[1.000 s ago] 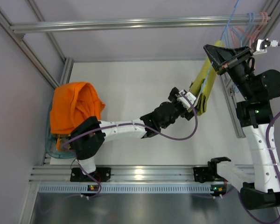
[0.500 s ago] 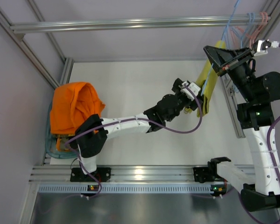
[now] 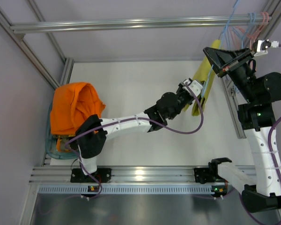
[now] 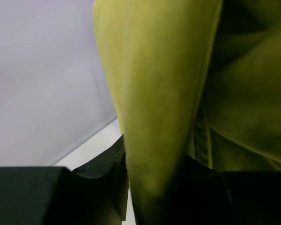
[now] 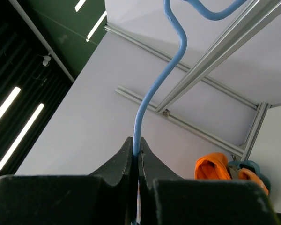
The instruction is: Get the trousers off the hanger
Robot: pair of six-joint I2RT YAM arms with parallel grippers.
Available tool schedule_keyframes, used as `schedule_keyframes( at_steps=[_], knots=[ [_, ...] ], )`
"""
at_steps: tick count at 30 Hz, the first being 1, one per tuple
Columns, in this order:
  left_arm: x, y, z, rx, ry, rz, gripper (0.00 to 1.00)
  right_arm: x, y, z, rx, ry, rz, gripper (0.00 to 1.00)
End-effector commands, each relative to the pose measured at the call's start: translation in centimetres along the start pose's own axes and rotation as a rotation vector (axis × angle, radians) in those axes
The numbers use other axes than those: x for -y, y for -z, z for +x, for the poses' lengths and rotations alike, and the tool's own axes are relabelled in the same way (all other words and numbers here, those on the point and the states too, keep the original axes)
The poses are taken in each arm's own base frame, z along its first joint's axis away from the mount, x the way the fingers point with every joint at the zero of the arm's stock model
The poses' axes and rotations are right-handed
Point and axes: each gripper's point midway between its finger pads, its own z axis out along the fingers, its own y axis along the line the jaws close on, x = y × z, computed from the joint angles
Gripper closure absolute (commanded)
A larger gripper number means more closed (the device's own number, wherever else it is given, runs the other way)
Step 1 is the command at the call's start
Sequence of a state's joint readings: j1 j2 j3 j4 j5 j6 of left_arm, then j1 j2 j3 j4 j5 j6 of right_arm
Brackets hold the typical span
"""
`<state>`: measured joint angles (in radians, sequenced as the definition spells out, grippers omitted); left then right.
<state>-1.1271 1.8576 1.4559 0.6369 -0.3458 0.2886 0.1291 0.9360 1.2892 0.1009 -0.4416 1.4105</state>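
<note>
Fingers (image 4: 110, 187) of the left hand (image 3: 199, 93) are nearly closed on the trousers (image 3: 202, 75). They pinch the yellow cloth low on its hanging length. In the wrist view the fold runs down into the narrow gap, with a dark finger on either side. The left arm reaches from the near left corner across the table (image 3: 131, 89) toward its right edge.

Farther back and higher, the right hand (image 3: 220, 58) is clamped on the hanger (image 3: 229, 23). Its wrist view shows the two fingertips (image 5: 122, 161) meeting around the thin blue wire, with no gap between them. Above the grip the wire bends and climbs toward a metal rail (image 3: 131, 22) of the frame. The trousers hang from the hanger over the far right corner of the table and slant down to the left hand. Pink hangers (image 3: 258, 19) hang on the rail just beside the blue wire.

A teal basket (image 3: 50, 149) sits at the left edge of the table, toward the near corner. An orange garment (image 3: 75, 108) is heaped in it and spills over its far rim, so little of the basket shows. What lies under the garment cannot be seen.
</note>
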Motion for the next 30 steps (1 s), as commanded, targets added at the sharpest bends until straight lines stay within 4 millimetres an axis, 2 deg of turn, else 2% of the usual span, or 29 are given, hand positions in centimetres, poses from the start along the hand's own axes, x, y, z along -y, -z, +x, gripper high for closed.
schedule_keyframes(
  at_steps=[1, 2, 4, 5, 10, 11, 13, 15, 16, 18, 19, 21, 22, 27, 30],
  knots=[
    [-2.8, 1.4, -6.2, 0.136, 0.026, -0.052, 0.68, -6.6, 1.8, 0.6, 0.002, 0.169, -0.222, 1.00],
    [-3.5, 2.1, -7.9, 0.164, 0.033, -0.058, 0.80, -6.0, 1.8, 0.8, -0.007, 0.175, -0.212, 1.00],
    [-4.0, 2.9, -8.7, 0.174, 0.036, -0.058, 0.95, -5.2, 1.8, 1.1, -0.019, 0.203, -0.200, 1.00],
    [-4.8, 3.7, -10.4, 0.202, 0.050, -0.064, 1.00, -4.2, 1.9, 1.4, -0.035, 0.204, -0.183, 1.00],
    [-6.6, 5.3, -13.5, 0.184, 0.109, -0.083, 1.00, -1.4, 2.2, 2.5, -0.082, 0.272, -0.149, 1.00],
    [-7.1, 5.7, -14.5, 0.191, 0.146, -0.092, 1.00, 0.1, 2.2, 2.9, -0.098, 0.279, -0.123, 1.00],
    [-7.8, 6.2, -16.1, 0.204, 0.183, -0.102, 1.00, 1.5, 2.5, 3.3, -0.114, 0.287, -0.098, 1.00],
    [-8.3, 6.7, -17.1, 0.199, 0.222, -0.107, 1.00, 3.8, 2.8, 4.0, -0.144, 0.291, -0.056, 1.00],
    [-8.7, 6.8, -18.3, 0.217, 0.253, -0.115, 1.00, 4.3, 3.0, 4.3, -0.149, 0.295, -0.046, 1.00],
    [-9.3, 7.1, -19.1, 0.211, 0.269, -0.129, 1.00, 6.4, 3.5, 4.9, -0.170, 0.310, -0.014, 1.00],
    [-10.0, 7.4, -20.6, 0.233, 0.294, -0.145, 1.00, 6.7, 3.9, 5.2, -0.177, 0.314, -0.009, 1.00],
    [-10.7, 7.7, -21.8, 0.242, 0.306, -0.153, 1.00, 8.8, 4.5, 5.9, -0.203, 0.331, 0.024, 1.00],
    [-11.6, 8.0, -23.4, 0.271, 0.325, -0.168, 1.00, 10.0, 5.1, 6.4, -0.218, 0.322, 0.049, 1.00],
    [-14.7, 9.1, -27.9, 0.337, 0.375, -0.208, 1.00, 13.5, 6.8, 7.8, -0.265, 0.348, 0.114, 1.00],
    [-15.8, 9.8, -29.8, 0.376, 0.386, -0.215, 1.00, 15.7, 8.0, 8.6, -0.296, 0.358, 0.162, 1.00]
  ],
)
